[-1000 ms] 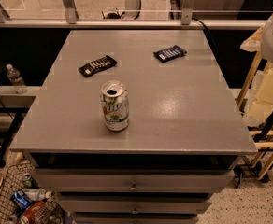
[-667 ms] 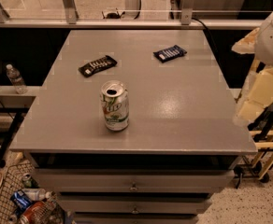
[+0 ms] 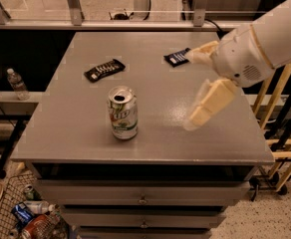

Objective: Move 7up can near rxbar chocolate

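A 7up can is standing upright near the front of a grey worktop, its long axis vertical and its opened pull-tab top facing the ceiling, with the green lettering turned toward the camera. The rxbar chocolate is lying flat behind it and slightly to the camera's left. It is well apart from the can, and its long axis is running aslant from near-left to far-right. A similar bar in a dark blue wrapper is lying farther right at the back.

The robot's claw is hovering above the worktop to the camera's right of the can, clear of it and holding nothing. Its two cream fingers appear to be spread wide, though motion blur is softening their edges.

The task is judged to be sitting at its opening step, the approach: the can is not yet being gripped and is not yet near the black bar. The next move is calling for the claw to straddle the can's body from the side and close on it. It will then have to carry the can a short way back and left, setting it down upright just beside the black wrapper rather than the blue one.
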Robot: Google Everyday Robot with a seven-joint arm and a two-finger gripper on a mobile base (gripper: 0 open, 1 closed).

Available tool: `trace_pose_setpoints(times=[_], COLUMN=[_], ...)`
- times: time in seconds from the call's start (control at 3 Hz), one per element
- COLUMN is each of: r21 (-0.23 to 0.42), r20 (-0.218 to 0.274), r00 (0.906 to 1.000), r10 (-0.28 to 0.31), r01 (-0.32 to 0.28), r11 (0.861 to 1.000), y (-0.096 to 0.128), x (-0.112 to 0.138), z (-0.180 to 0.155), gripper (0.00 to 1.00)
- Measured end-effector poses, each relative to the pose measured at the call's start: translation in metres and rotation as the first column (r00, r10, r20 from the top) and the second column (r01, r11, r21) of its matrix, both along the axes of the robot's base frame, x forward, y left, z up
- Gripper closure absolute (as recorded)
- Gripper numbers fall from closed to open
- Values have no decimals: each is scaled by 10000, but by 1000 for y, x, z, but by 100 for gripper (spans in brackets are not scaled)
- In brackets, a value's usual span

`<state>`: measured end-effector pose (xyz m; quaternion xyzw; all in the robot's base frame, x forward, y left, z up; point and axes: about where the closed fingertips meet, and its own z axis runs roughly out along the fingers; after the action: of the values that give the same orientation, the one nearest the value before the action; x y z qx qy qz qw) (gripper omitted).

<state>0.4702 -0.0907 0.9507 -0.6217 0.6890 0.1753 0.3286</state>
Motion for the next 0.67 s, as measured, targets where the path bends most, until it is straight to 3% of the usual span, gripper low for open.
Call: trace_pose_setpoints(times=[0.33,0.67], r21=[898,1230], r20=[-130,-394], r00=[9991,9981], r10=[398,473], r01=[-384,-421], r11=[9952,9915], y=[27,33], x=[-8,-7], z=[15,-8], gripper=[0,0])
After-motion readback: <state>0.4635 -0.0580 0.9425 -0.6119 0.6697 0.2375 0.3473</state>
